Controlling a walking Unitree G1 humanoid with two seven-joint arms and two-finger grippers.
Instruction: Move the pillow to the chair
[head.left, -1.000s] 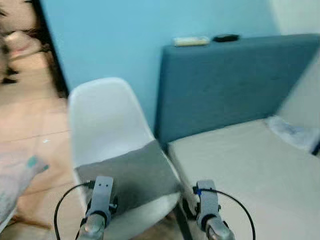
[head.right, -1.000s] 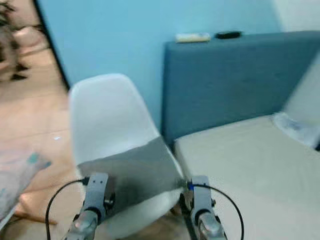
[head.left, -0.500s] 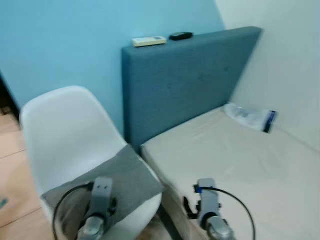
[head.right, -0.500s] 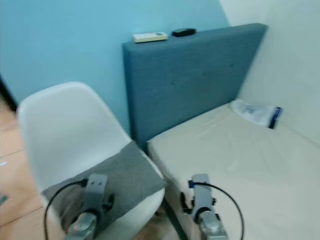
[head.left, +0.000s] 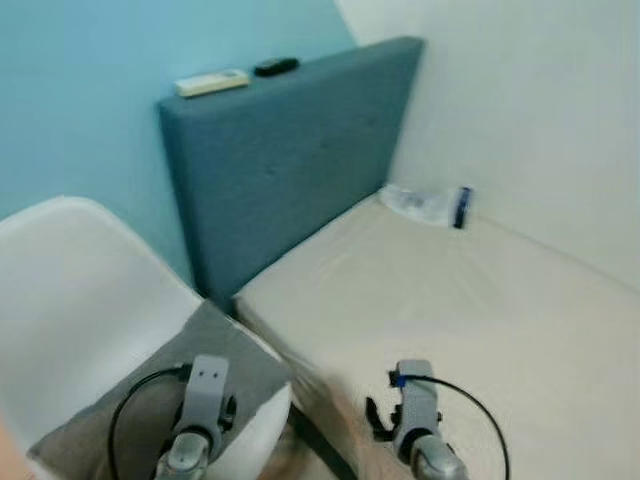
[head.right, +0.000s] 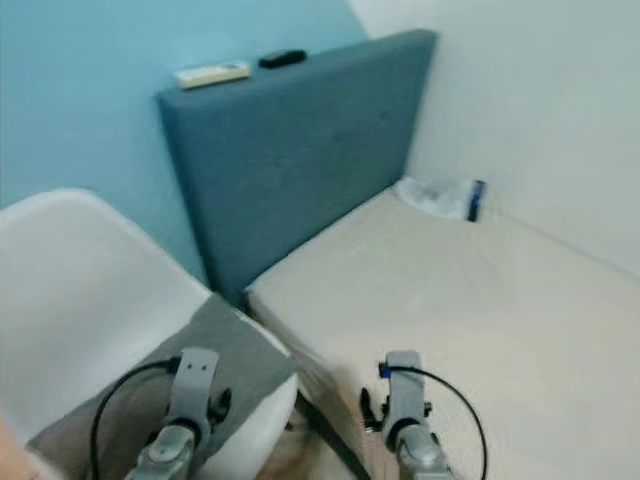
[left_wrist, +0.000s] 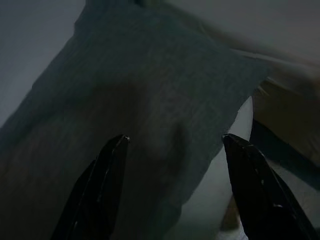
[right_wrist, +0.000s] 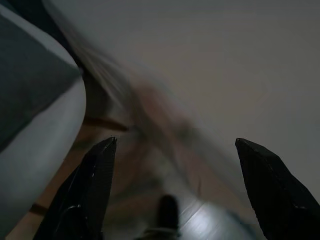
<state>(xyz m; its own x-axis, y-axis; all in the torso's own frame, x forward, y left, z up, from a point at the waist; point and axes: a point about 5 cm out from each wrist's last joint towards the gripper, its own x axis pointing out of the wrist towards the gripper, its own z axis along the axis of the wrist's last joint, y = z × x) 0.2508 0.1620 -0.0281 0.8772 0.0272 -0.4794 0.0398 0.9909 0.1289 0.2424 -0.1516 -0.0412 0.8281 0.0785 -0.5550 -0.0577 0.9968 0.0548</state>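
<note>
Both my arms are held low and forward, wrists level, cables looping off each. My left gripper (left_wrist: 172, 150) stands with its two black fingers spread wide and nothing between them, poised directly over the grey cushion pad (head.left: 160, 405) that lies on the seat of the white chair (head.left: 70, 290); from the wrist camera the grey weave runs under both fingertips, not touching them. My right gripper (right_wrist: 175, 155) is likewise splayed wide and empty, hanging over the gap between the chair's seat edge and the side of the bed (head.left: 450, 310), with the beige mattress beyond its far finger. I can also make out a clear-wrapped white bundle with a dark blue end (head.left: 428, 204), lying at the head of the mattress against the white wall, well ahead of my right gripper and farther still from my left. The head cameras add the blue upholstered headboard (head.left: 290, 160), with a white remote (head.left: 211, 83) and a small black object (head.left: 275, 67) on its top edge.
</note>
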